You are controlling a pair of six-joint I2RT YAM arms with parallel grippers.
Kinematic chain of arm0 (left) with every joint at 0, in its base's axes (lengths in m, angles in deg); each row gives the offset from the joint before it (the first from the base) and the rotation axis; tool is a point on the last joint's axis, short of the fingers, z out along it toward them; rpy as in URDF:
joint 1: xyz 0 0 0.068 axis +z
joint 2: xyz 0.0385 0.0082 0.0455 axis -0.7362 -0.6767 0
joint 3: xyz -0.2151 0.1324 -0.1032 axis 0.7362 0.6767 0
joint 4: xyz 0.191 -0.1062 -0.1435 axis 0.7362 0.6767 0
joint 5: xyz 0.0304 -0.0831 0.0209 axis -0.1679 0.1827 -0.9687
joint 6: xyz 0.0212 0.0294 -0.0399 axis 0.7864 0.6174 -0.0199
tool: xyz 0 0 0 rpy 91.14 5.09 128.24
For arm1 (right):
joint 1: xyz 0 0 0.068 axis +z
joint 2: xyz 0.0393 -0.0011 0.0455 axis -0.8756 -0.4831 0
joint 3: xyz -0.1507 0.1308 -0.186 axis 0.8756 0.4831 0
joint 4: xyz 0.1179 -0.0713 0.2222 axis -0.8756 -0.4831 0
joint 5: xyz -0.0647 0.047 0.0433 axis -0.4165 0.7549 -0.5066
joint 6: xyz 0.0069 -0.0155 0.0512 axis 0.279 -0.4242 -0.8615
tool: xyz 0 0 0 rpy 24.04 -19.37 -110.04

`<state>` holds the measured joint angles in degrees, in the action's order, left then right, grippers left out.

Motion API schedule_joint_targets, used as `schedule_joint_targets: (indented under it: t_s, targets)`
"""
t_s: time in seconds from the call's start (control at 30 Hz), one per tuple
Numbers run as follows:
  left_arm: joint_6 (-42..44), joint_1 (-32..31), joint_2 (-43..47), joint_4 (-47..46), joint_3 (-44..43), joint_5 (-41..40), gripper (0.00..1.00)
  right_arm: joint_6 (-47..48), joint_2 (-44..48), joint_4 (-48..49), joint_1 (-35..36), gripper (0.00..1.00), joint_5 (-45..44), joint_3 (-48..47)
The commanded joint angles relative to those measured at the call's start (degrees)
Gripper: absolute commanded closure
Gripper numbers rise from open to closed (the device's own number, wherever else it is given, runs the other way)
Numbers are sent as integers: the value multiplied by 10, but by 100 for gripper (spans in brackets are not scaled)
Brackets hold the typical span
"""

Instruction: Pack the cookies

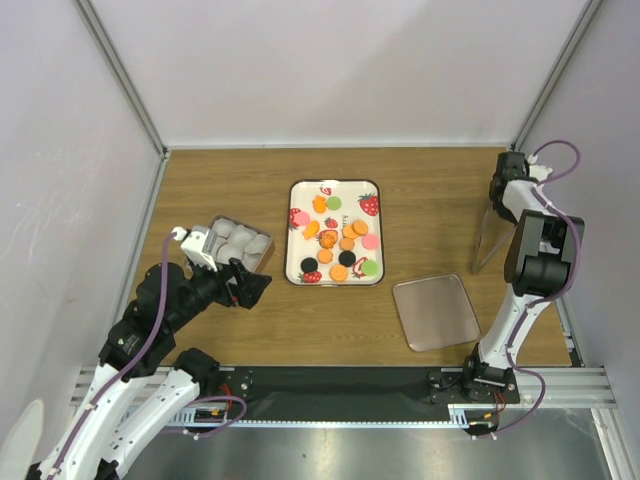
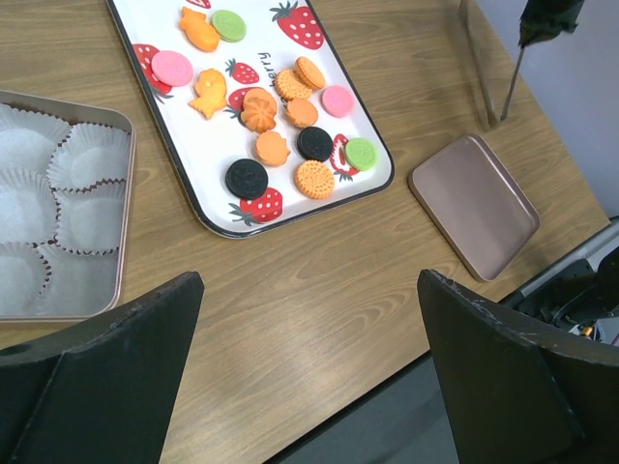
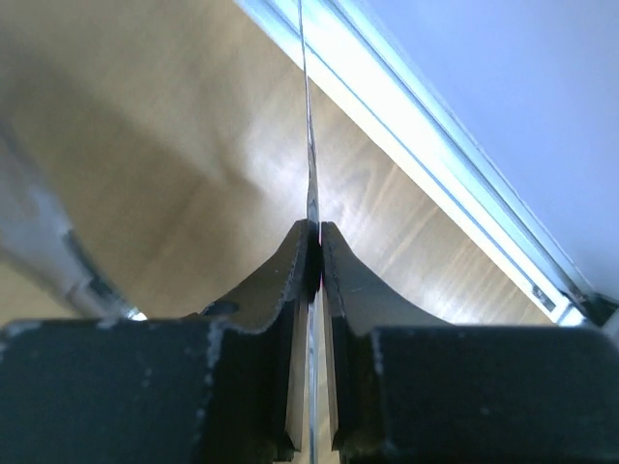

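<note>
Fourteen cookies [image 2: 273, 148] lie loose on one white strawberry tray [image 2: 218, 159] at the middle of the table [image 1: 420, 190]. None of them is in the tin. By colour there are eight orange ones [image 2: 314, 179], two pink [image 2: 172, 68], two green [image 2: 361, 154] and two black [image 2: 247, 179]. Most lie apart. One pair of orange sandwich cookies overlaps near the tray's right side, and a few others touch at the rim.

To the left of the tray, apart from it, stands one shallow metal tin [image 2: 124, 217] lined with white paper cups [image 2: 92, 155]. At least five cups show in the left wrist view, but the tin runs off the edge of the picture, so the full count cannot be told. Every cup in view is bare. To the right of the tray, nearer the arm bases, one square metal lid [image 1: 436, 312] in the same rosy tone lies flat on the wood, touching nothing.

The left gripper [image 2: 309, 280] hangs over bare table between the tin and the tray's near edge, its two fingers spread wide with nothing between them.

The right gripper [image 3: 315, 232] is at the far right of the table, well away from the cookies. Its fingers are pinched together on one thin metal tool [image 1: 488, 245], which hangs tilted below it. Whether the tool's lower end touches the table cannot be told.
</note>
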<state>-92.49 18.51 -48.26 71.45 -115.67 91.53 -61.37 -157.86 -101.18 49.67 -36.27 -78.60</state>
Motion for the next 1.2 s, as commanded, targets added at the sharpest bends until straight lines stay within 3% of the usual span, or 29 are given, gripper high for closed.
schedule_joint_targets:
  t_s: [0.0, 0.2, 0.3, 0.53, 0.63, 0.83, 1.17]
  targets:
    - [10, -4, -6, -17, -2, -9, 0, -61, 35, -34, 1, 100, 26, -68]
    - [13, -4, -8, -19, -5, -8, 0, -109, 149, -47, 48, 100, 132, -61]
    - [4, -4, -15, -27, -17, 27, 0, -120, 223, -37, 108, 100, 172, -30]
    - [-111, -4, -62, -203, 19, 156, 0, -235, 400, 45, 278, 100, 313, 103]
    - [-169, -3, -86, -321, 45, 229, 0, -300, 444, 77, 406, 100, 304, 131]
    - [-240, -4, -131, -473, 59, 303, 0, -375, 442, 150, 531, 100, 282, 127]
    - [-249, -3, -168, -474, 24, 299, 0, -445, 411, 260, 602, 100, 280, 114]
